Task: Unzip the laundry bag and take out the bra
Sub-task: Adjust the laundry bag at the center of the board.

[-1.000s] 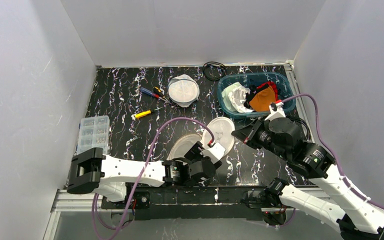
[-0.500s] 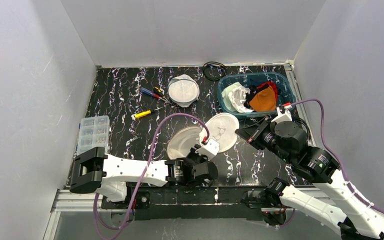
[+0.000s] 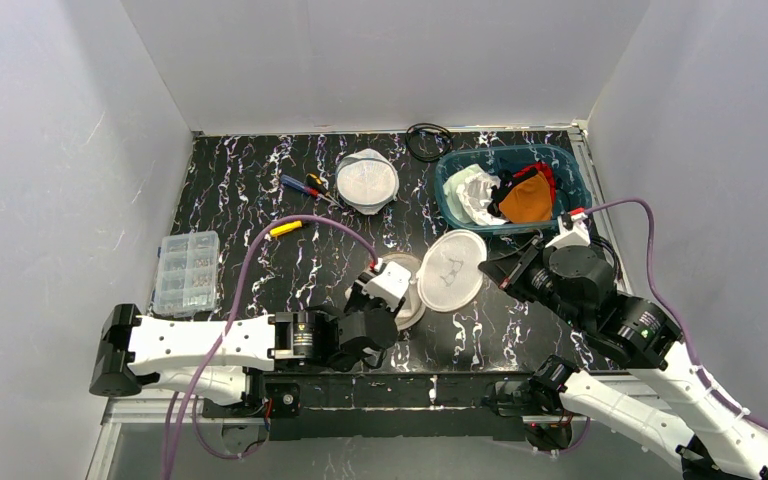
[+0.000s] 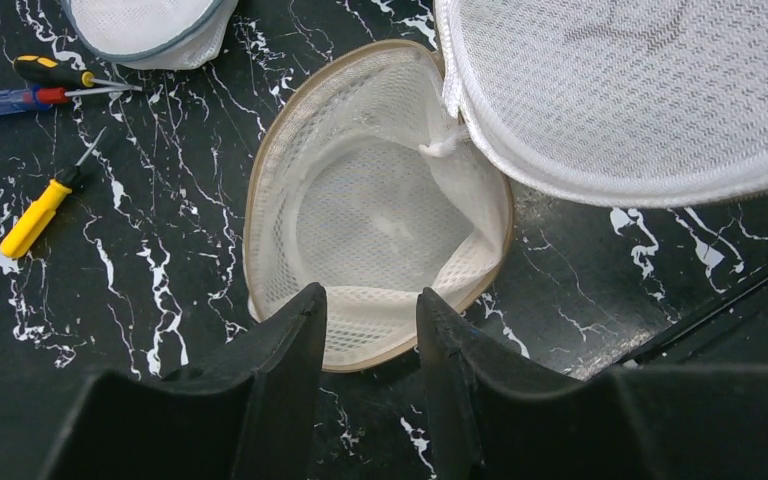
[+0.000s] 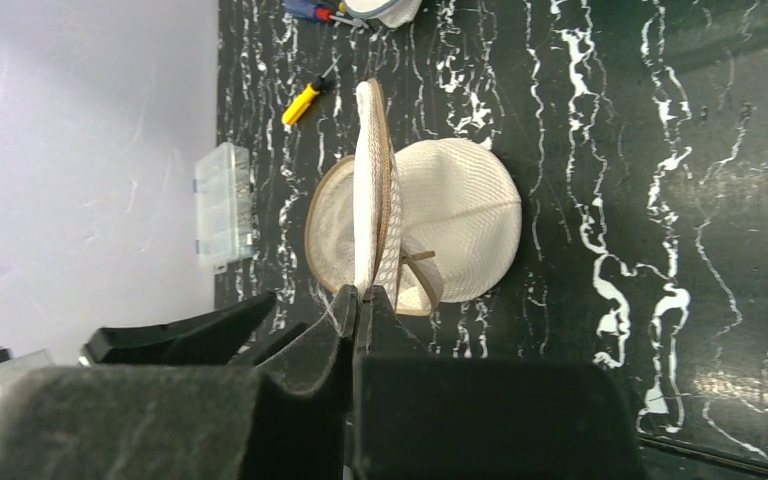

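The laundry bag is a white mesh clamshell with a tan rim, lying open at the table's near middle. Its upper half (image 3: 450,270) is raised on edge, and my right gripper (image 3: 501,272) is shut on its rim (image 5: 368,190). In the right wrist view the gripper (image 5: 360,292) pinches that rim. The lower half (image 4: 375,215) lies flat, mesh lining showing. My left gripper (image 4: 370,305) is open, its fingers to either side of the near rim; it also shows in the top view (image 3: 385,298). I cannot make out the bra inside.
A second round mesh bag (image 3: 367,180) lies at the back. Screwdrivers (image 3: 305,184) and a yellow one (image 3: 285,228) lie to its left. A clear organiser box (image 3: 186,268) stands at the left. A teal bin of clothes (image 3: 570,180) and a black cable coil (image 3: 428,140) are at the back right.
My left arm has swung to the left and its gripper has moved over the bag's lower half. My right gripper has kept its hold and drawn the upper half slightly right.
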`<state>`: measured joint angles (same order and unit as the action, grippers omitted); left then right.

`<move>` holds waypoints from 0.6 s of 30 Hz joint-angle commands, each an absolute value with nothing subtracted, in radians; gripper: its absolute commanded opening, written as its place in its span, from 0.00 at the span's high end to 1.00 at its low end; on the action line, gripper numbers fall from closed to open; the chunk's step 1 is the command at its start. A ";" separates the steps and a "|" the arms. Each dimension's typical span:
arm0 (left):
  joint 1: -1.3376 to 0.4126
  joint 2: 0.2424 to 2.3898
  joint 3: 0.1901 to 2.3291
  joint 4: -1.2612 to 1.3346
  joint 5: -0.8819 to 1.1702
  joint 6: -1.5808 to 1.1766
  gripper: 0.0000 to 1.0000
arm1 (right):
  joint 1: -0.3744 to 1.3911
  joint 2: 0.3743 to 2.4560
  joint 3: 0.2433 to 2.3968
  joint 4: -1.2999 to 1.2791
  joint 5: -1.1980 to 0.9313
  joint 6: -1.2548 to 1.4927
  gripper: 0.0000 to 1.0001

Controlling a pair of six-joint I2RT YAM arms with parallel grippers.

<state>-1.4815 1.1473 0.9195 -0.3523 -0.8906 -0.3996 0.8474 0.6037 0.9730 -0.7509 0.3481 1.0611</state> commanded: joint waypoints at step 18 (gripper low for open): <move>-1.480 0.861 0.575 -0.325 -0.736 -1.483 0.27 | 0.852 0.574 0.931 -0.721 0.392 1.013 0.99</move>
<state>-1.4811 0.8837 0.6769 -0.4603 -0.7307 -1.1603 0.8474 0.5816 0.9390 -0.7593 0.3683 1.0164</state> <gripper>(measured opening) 0.703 0.042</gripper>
